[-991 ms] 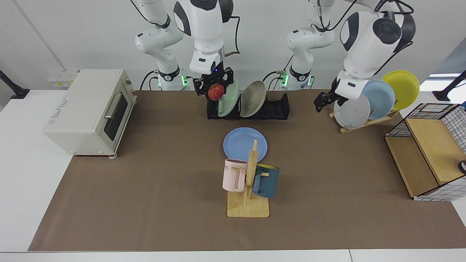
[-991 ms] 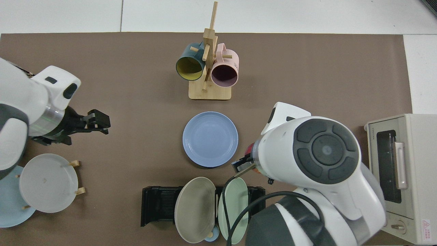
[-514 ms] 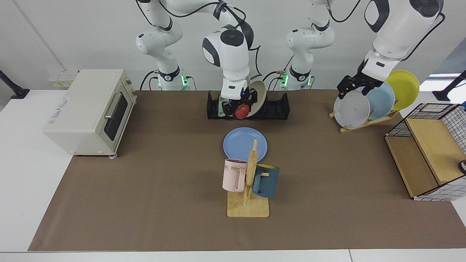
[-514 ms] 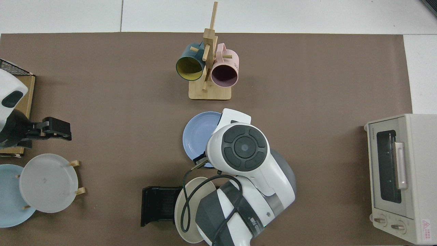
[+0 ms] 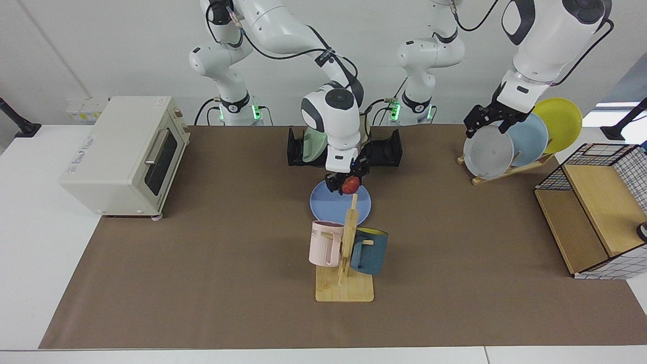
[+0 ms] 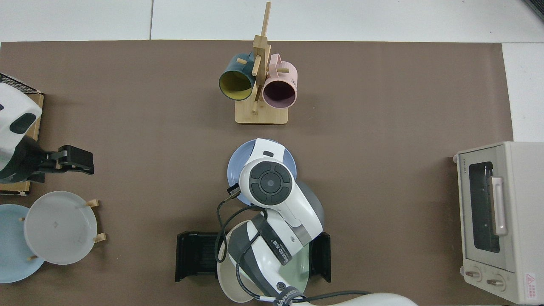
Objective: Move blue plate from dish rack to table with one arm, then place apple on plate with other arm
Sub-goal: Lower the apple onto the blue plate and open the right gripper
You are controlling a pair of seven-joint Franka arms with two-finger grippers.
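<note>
Arm hides most of blue plate (image 6: 235, 163), seemingly.

Over the blue plate (image 5: 328, 205), the right end effector (image 5: 344, 184) holds the apple (image 5: 349, 185), hemmed by the dish rack (image 5: 386, 149) at 12 o'clock and the mug tree (image 5: 349, 237) at 6 o'clock. Open mat on the bench (image 5: 227, 227) lies at 3 and 9 o'clock. The left end effector (image 5: 484, 120) waits by the wooden plate stand (image 5: 510, 169), well clear.
</note>
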